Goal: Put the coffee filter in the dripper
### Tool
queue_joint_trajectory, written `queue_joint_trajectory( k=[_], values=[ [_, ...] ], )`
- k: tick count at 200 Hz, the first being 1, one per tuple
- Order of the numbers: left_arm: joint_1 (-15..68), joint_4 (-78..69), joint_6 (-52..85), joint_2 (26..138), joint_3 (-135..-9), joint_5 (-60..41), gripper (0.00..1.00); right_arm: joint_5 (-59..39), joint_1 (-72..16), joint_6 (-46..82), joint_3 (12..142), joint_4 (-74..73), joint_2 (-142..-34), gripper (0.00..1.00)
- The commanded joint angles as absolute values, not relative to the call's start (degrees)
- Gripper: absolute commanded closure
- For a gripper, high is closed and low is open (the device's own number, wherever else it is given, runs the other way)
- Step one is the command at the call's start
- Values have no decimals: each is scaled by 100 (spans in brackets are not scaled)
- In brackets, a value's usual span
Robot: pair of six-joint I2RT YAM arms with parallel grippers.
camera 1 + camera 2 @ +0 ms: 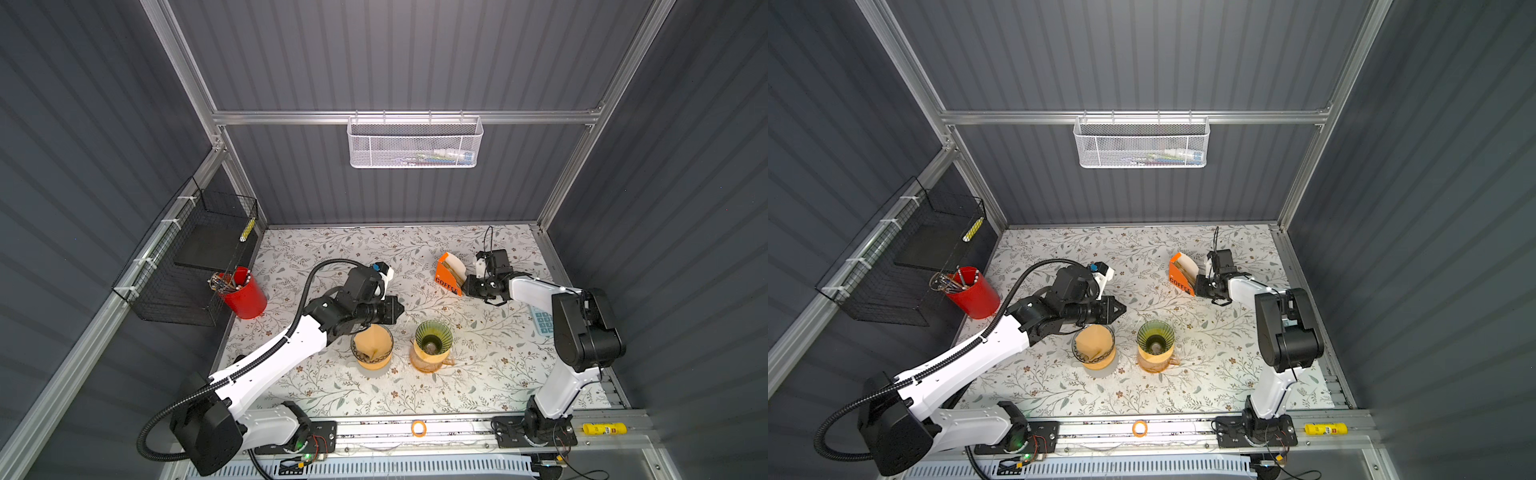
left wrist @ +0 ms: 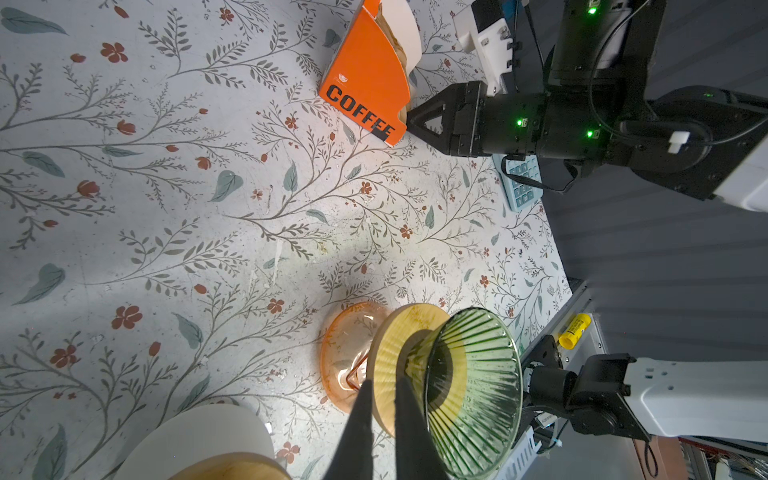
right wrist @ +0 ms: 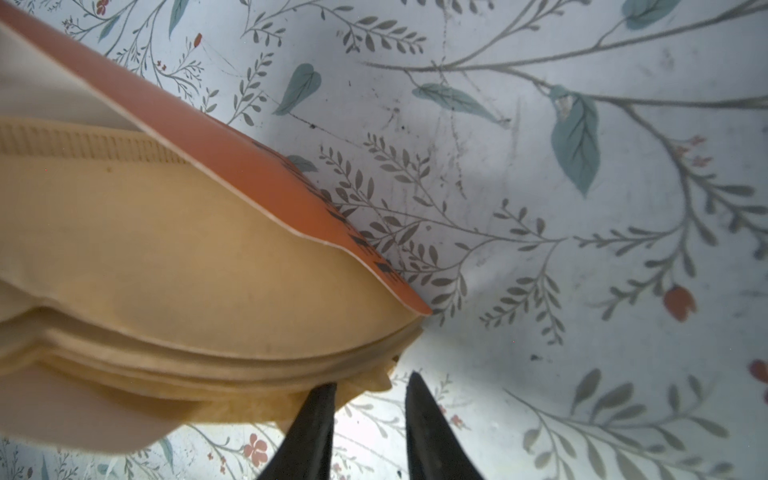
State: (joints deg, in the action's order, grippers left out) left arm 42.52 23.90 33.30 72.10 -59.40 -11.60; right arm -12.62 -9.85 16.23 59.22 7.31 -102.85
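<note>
An orange "COFFEE" box [image 1: 446, 276] stands at the back right and holds a stack of tan coffee filters [image 3: 166, 270]. My right gripper [image 3: 370, 382] is at the box's open side. Its jaws are slightly apart, with a corner of the filter stack in the gap. The green ribbed glass dripper [image 1: 433, 338] sits empty on an orange glass carafe [image 2: 349, 353] near the middle. A second glass dripper [image 1: 372, 347] to its left holds a tan filter. My left gripper [image 1: 400, 309] hovers just behind that second dripper, shut and empty.
A red cup of pens [image 1: 243, 293] and a black wire basket [image 1: 195, 262] are at the left. A blue calculator [image 1: 542, 322] lies under the right arm. On the front rail are an orange ring [image 1: 418, 428] and a yellow tube [image 1: 604, 428]. A white mesh basket [image 1: 415, 143] hangs on the back wall.
</note>
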Motion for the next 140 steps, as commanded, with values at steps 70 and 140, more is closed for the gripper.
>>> queue_joint_trajectory(
  k=[70, 140],
  values=[
    [4216, 2361, 3384, 7146, -5967, -1178, 86, -1338, -1011, 1521, 6040, 686, -10323, 69],
    [4217, 2364, 3401, 7102, -5950, -1169, 86, -1466, -1011, 1450, 5942, 555, -10219, 68]
  ],
)
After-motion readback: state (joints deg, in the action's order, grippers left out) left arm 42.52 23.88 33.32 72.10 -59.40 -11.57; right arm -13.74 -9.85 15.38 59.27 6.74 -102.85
